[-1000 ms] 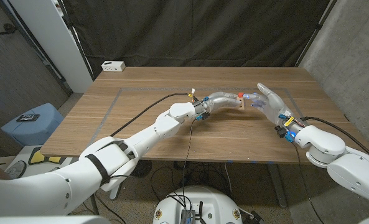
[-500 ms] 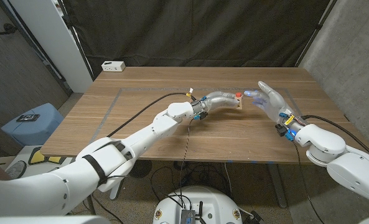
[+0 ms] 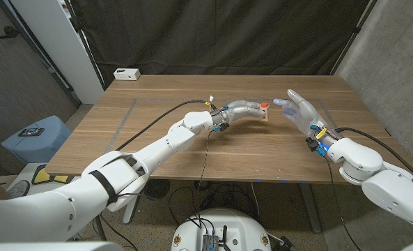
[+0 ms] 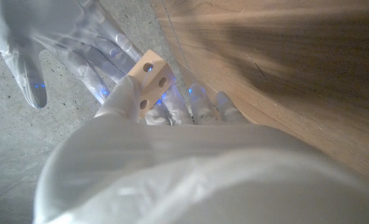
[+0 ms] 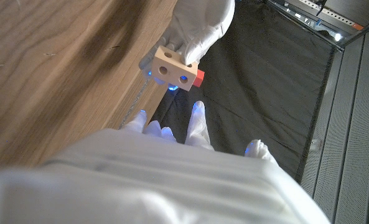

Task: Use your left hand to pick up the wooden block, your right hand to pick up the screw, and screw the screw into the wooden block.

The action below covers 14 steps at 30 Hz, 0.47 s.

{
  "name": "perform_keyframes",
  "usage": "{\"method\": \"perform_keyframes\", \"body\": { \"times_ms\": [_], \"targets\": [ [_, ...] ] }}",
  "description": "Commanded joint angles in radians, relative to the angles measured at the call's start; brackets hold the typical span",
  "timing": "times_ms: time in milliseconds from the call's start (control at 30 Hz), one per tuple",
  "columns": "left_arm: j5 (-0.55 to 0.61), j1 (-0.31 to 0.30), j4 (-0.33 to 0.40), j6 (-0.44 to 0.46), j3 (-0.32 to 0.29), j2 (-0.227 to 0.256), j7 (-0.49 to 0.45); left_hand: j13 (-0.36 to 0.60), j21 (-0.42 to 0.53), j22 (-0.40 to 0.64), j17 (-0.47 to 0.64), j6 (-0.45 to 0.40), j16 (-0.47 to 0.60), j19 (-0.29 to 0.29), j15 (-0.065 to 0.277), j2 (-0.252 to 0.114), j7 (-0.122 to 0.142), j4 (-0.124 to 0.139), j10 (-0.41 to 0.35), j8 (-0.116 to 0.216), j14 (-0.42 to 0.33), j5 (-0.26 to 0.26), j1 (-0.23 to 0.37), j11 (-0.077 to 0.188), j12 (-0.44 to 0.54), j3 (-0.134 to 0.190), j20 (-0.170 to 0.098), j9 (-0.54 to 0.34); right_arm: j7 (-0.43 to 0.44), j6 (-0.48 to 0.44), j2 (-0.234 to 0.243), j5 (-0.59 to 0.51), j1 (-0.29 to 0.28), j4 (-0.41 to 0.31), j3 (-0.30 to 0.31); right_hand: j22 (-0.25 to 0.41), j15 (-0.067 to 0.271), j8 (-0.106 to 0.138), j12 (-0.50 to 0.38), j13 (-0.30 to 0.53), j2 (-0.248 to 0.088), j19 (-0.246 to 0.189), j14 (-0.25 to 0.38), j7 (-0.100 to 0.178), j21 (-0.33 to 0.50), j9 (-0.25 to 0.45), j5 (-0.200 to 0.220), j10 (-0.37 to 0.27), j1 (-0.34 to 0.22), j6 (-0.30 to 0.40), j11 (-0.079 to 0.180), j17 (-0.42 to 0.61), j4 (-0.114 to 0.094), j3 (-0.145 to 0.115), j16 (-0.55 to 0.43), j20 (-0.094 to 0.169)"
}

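Wooden block [image 3: 265, 113] sat gripped in my left hand [image 3: 244, 110], lifted above the table [image 3: 157, 139], with the red screw [image 3: 264, 105] apparently already seated in it. My right hand [image 3: 298, 111], just beside the block, was spread and empty; I judged tightening possibly left.

Wooden table [image 3: 164, 139] in front of me, tape outline [image 3: 132, 110] on it, white box [image 3: 127, 73] at its far left corner.
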State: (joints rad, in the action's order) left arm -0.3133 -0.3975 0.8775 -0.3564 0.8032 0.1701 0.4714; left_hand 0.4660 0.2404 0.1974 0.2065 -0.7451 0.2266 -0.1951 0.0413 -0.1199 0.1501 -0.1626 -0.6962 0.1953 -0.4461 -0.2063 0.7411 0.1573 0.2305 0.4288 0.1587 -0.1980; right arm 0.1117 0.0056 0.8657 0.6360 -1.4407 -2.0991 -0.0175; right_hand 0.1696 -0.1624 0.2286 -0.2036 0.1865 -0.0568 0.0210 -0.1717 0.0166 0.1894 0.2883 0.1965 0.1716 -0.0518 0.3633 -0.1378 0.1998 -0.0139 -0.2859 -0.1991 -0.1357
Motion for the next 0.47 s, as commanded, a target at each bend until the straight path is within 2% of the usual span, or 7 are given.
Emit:
{"method": "perform_keyframes", "body": {
  "times_ms": [33, 167, 267, 467],
  "targets": [
    [-0.004, 0.023, -0.02, -0.026, -0.007, 0.017, 0.048, 0.001, 0.004, 0.003, 0.005, -0.039, 0.009, -0.01, 0.002, -0.009, -0.03, 0.008, -0.001, 0.008, -0.009, -0.005, 0.0, -0.001, 0.004, 0.011, 0.001, -0.001, 0.032, 0.009, -0.017, -0.035, 0.029, -0.001, -0.031, 0.002, -0.006, -0.011, 0.005, 0.003, -0.01, -0.011, -0.118, 0.009, 0.007, -0.002, 0.007, 0.014, -0.003, -0.021, 0.001, 0.002, 0.007, -0.006, -0.003, -0.001],
    [-0.009, 0.031, -0.026, -0.031, -0.009, 0.024, 0.072, 0.001, 0.003, 0.002, 0.005, -0.038, 0.009, -0.009, 0.002, -0.01, -0.03, 0.008, -0.001, 0.008, -0.008, -0.005, 0.0, -0.003, 0.004, 0.011, 0.002, -0.001, 0.047, 0.005, -0.02, -0.05, 0.042, 0.0, -0.043, 0.002, -0.006, -0.019, 0.005, 0.003, -0.01, -0.013, -0.119, 0.014, 0.007, -0.004, 0.007, 0.015, -0.004, -0.038, 0.002, 0.002, 0.008, -0.006, -0.002, 0.0],
    [-0.008, 0.04, -0.04, -0.038, -0.01, 0.027, 0.086, 0.001, 0.003, 0.002, 0.005, -0.035, 0.008, -0.009, 0.001, -0.011, -0.029, 0.009, 0.0, 0.007, -0.007, -0.005, -0.001, -0.003, 0.004, 0.012, 0.003, -0.001, 0.047, 0.014, -0.032, -0.058, 0.066, 0.022, -0.063, 0.002, -0.006, -0.027, 0.005, 0.003, -0.01, -0.019, -0.117, 0.018, 0.009, -0.008, 0.007, 0.014, -0.006, -0.055, 0.002, 0.002, 0.009, -0.007, -0.003, 0.012],
    [-0.002, 0.047, -0.054, -0.044, -0.013, 0.026, 0.078, 0.001, 0.003, 0.002, 0.005, -0.035, 0.008, -0.009, 0.002, -0.011, -0.029, 0.009, -0.001, 0.007, -0.006, -0.005, -0.001, -0.004, 0.004, 0.011, 0.003, -0.001, 0.016, 0.053, -0.059, -0.054, 0.131, 0.093, -0.104, 0.002, -0.006, -0.058, 0.006, 0.003, -0.008, -0.018, -0.118, 0.039, 0.005, -0.025, 0.007, 0.018, -0.008, -0.152, 0.006, 0.002, 0.013, -0.007, -0.002, 0.015]
  ]
}}
